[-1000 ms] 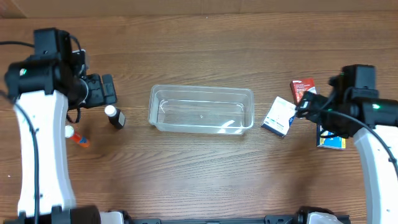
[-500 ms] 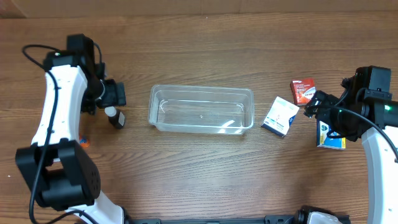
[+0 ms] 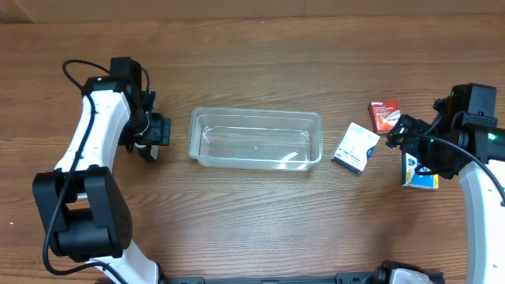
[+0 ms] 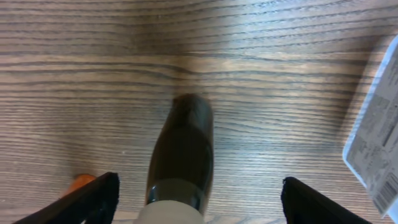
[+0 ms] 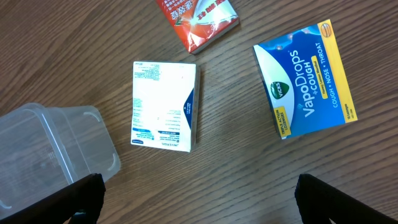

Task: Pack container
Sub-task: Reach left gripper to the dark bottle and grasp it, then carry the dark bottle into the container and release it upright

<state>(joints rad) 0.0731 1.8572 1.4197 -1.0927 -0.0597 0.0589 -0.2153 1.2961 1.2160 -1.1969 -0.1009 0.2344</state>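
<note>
The left gripper (image 4: 200, 182) is spread wide around a dark bottle (image 4: 186, 140) without touching it, the clear container (image 3: 254, 113) lying near on its right, while the right gripper (image 5: 199, 183), also open and holding nothing, has that container on its left.

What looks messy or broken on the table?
Nothing looks spilled or broken. The only untidy bit is that the white box, the red box and the blue-and-yellow box lie at different angles on the wood to the right of the container, which sits upright and empty.
</note>
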